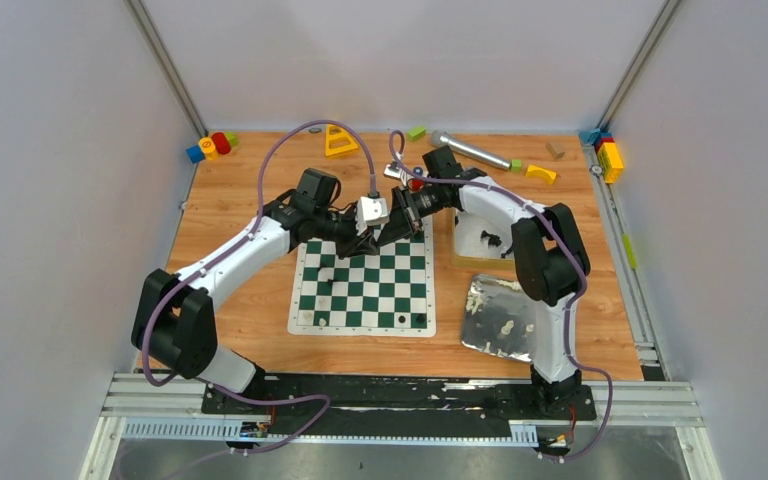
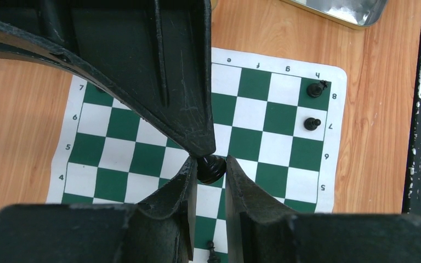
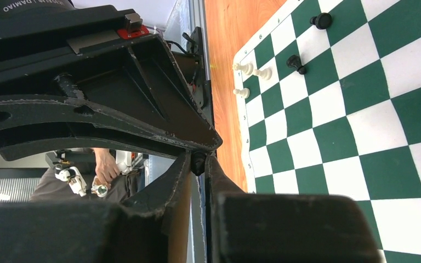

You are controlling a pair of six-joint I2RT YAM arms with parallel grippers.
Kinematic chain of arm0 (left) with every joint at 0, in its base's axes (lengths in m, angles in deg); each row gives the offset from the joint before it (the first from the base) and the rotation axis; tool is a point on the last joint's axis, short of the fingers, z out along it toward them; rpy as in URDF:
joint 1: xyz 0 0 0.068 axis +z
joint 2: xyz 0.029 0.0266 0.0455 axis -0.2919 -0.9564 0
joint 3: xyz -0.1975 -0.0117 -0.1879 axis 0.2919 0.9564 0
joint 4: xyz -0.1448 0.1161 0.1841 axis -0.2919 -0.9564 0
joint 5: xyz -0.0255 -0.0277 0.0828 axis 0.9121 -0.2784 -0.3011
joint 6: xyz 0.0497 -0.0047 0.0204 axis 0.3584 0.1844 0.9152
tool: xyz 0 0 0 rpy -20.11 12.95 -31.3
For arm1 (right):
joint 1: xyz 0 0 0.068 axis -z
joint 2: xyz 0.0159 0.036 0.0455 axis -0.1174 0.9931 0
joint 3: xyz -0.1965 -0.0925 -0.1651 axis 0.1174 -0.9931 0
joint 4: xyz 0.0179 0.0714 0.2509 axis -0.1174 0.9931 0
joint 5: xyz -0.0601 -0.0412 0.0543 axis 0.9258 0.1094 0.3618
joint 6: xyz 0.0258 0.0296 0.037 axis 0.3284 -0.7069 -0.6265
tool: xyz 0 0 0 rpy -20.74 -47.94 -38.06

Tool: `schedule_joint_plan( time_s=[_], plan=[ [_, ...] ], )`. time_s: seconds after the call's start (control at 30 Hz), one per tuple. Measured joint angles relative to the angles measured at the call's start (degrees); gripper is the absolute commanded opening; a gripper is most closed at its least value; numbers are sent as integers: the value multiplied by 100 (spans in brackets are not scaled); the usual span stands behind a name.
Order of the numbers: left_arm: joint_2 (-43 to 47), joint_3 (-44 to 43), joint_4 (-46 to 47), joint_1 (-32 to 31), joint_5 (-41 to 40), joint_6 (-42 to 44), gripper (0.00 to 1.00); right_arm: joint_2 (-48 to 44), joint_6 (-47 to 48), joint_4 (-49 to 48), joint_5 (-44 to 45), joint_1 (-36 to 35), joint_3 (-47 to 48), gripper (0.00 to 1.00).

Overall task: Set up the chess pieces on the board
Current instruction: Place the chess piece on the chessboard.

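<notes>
Left gripper point(image 2: 210, 164) pinching black piece point(image 2: 211, 171) over board point(image 2: 255, 82); right gripper point(image 3: 198, 159) narrowly clamped on it too; axis unreadable.

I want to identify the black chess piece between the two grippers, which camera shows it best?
The left wrist view: the black chess piece sits centred and close, its rounded shape clear. The right wrist view shows only a dark sliver of it; in the top view it is too small to tell.
</notes>
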Motion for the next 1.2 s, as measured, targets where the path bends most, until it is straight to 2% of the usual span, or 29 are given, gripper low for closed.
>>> schedule_joint_plan(
  time_s=[0.1, 0.43, 0.47, 0.53, 0.6, 0.73, 1.0, 1.2],
  plan=[
    [0, 9, 2, -2, -9, -2, 36, 0, 2, -4, 11, -2, 2, 0],
    [133, 225, 98, -7, -428, -22, 67, -59, 103, 0, 472, 138, -37, 0],
    [186, 236, 98, -7, -514, -39, 78, -120, 149, -7, 599, 179, -98, 0],
    [289, 238, 107, -7, -671, -81, 92, -306, 245, 17, 896, 267, -258, 0],
    [374, 256, 116, -7, -809, -105, 98, -509, 352, 39, 1182, 341, -391, 0],
    [450, 319, 116, 0, -1069, -170, 100, -942, 732, 55, 1915, 452, -643, 0],
    [452, 352, -37, 223, -1370, -396, 100, -1674, 1718, 11, 4118, 273, -1421, 0],
    [452, 350, -227, 385, -1576, -535, 100, -1751, 2109, -70, 5003, 48, -1661, 0]
  ],
)
